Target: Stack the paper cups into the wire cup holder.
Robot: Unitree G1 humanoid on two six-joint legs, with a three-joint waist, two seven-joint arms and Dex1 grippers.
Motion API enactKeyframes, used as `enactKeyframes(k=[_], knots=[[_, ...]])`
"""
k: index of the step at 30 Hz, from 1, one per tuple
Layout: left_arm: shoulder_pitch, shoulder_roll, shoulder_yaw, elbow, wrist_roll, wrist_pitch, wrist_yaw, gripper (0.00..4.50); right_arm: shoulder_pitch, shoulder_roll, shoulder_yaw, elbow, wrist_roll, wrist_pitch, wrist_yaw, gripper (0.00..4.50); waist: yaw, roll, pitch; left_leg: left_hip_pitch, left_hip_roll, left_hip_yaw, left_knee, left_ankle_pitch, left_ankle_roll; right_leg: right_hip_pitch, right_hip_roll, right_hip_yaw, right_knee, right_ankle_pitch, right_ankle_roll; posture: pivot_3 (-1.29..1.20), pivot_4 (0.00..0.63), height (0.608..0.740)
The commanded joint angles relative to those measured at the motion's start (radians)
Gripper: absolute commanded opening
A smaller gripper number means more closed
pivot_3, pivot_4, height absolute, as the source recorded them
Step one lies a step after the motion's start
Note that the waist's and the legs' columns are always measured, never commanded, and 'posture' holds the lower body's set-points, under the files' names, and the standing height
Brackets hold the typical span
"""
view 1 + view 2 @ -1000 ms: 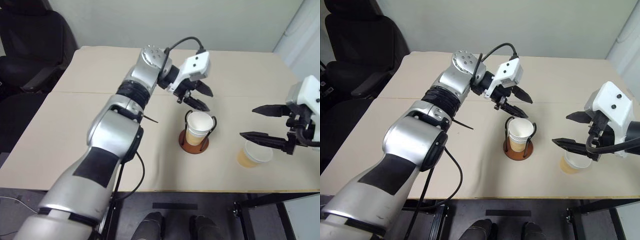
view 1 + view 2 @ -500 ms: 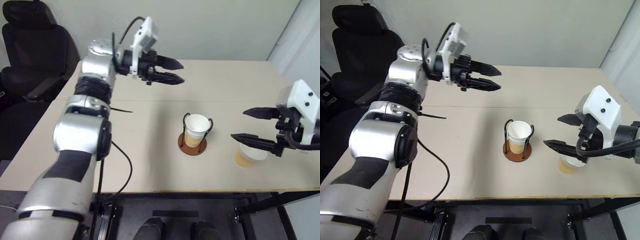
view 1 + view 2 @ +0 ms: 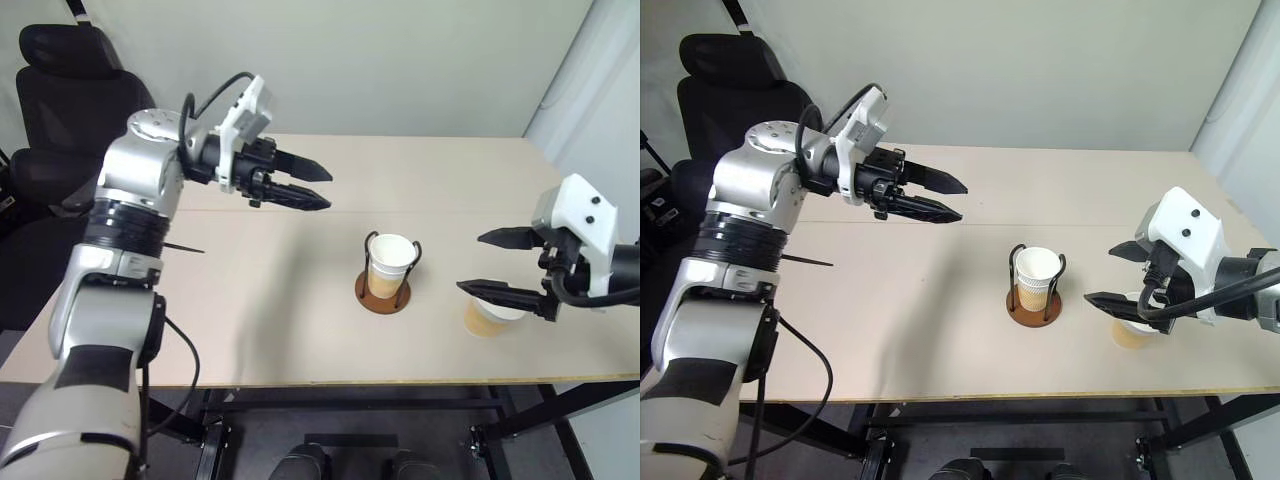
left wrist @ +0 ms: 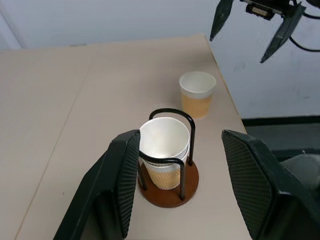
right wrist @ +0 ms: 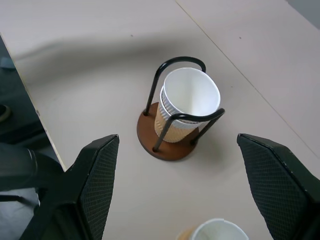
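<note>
Standing mid-table, the wire cup holder [image 3: 385, 293], a reddish-brown disc with black wire loops, held nested paper cups [image 5: 187, 102], white inside, tan-orange outside. One more cup [image 4: 197, 93] sat upright near it, under the right gripper [image 3: 505, 264], fingers spread wide. Left gripper [image 3: 303, 185] hung well apart, fingers parted, empty.

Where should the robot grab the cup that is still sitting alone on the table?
Probably by its tan side wall, just under the white rim. The loose cup stands upright, mouth up, and tapers toward its bottom, so the upper wall gives the widest hold. The right gripper hangs open just above it, so coming down with one finger on each side looks simplest. The holder stands well apart.
</note>
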Motion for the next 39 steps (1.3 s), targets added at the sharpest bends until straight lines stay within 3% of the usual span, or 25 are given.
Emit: enactKeyframes(k=[1,11,18,39], knots=[[0.007,0.039,-0.009,-0.044,-0.041,-0.003,-0.029,2.77,0.030,-0.039,0.005,-0.001,-0.055,-0.027,0.034,3.83,-0.002,0.000,-0.002,0.002,-0.001,0.001,-0.001,-0.001,0.001,0.001,0.003,-0.003,0.000,-0.001,0.000,0.00,0.000,0.740],[0.087,0.147,-0.030,-0.162,-0.122,0.022,-0.029,2.77,0.178,-0.082,-0.009,0.025,-0.209,-0.095,0.142,3.83,-0.010,-0.001,-0.007,0.004,0.000,-0.001,-0.001,-0.003,0.000,0.003,0.000,-0.001,-0.001,-0.003,-0.001,0.00,0.000,0.740],[0.117,0.157,-0.028,-0.224,-0.151,0.043,-0.029,2.77,0.241,-0.093,0.027,0.049,-0.319,-0.174,0.206,3.83,-0.012,0.000,-0.009,0.005,0.000,-0.002,-0.001,-0.004,-0.001,0.004,-0.001,0.001,-0.002,-0.003,-0.001,0.00,0.000,0.740],[0.194,0.166,-0.010,-0.304,-0.143,0.056,-0.029,2.77,0.080,-0.044,0.424,0.201,-0.594,-0.358,0.299,3.83,-0.020,0.000,-0.010,0.006,0.001,-0.001,-0.004,-0.004,-0.001,0.005,-0.001,0.000,-0.004,-0.003,-0.001,0.00,0.000,0.740]])
